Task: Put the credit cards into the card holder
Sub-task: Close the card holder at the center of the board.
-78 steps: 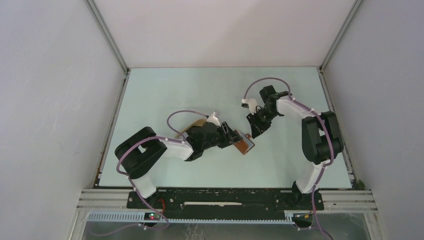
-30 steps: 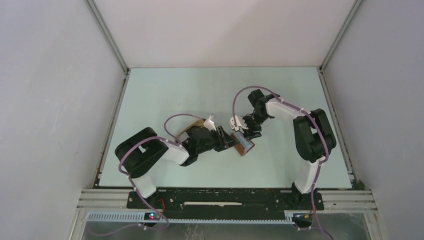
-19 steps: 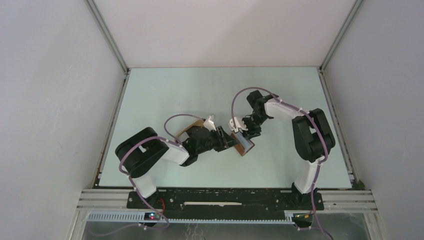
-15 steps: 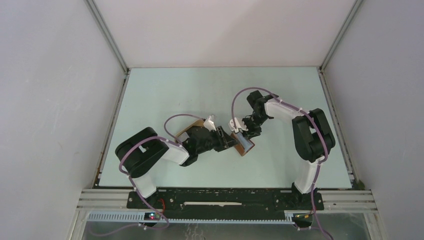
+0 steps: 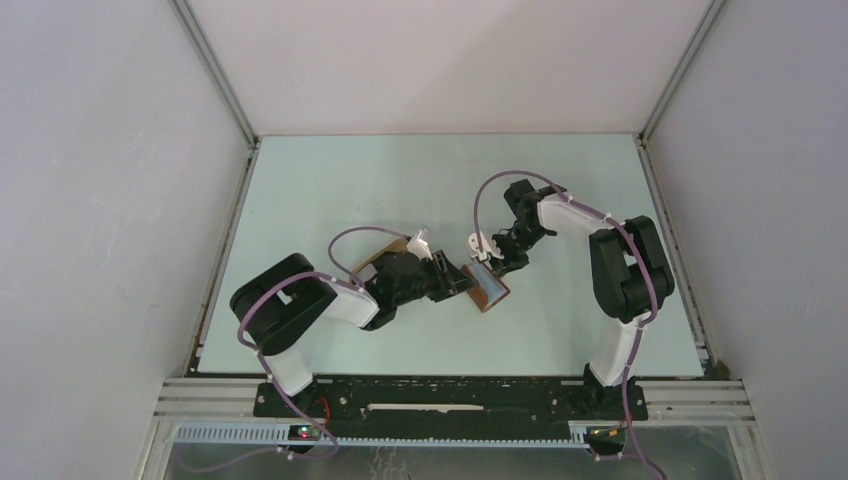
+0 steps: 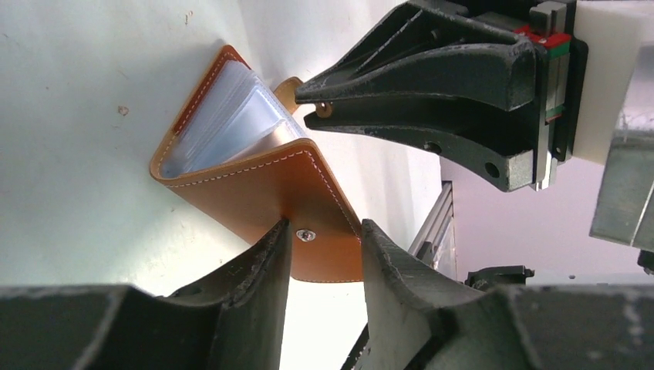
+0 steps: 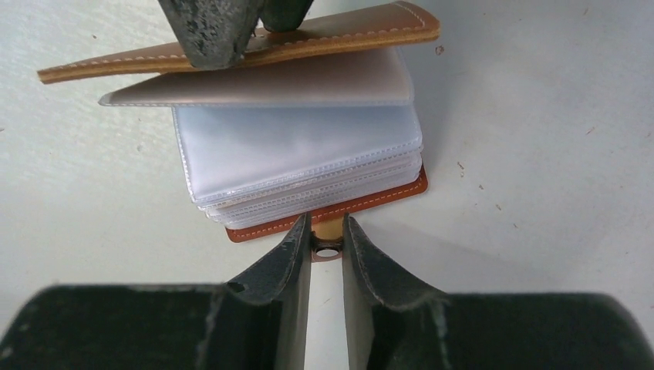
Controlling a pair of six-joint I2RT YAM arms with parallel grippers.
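Note:
The reddish-brown leather card holder lies open on the table, its clear plastic sleeves fanned out. My left gripper is partly open against the upper cover, its fingertips either side of the round snap stud; the left fingers show at the top of the right wrist view. My right gripper comes in from the far side, jaws pressed against both sides of the small snap tab on the lower cover. The credit cards are hidden.
A tan tray lies just behind the left arm's wrist, mostly covered by it. The two grippers meet close together at the holder. The pale table is ringed by white walls and metal rails.
The right gripper's jaws have narrowed onto the snap tab, and its wrist has drawn slightly to the right. The left arm and the holder's upper cover have stayed put.

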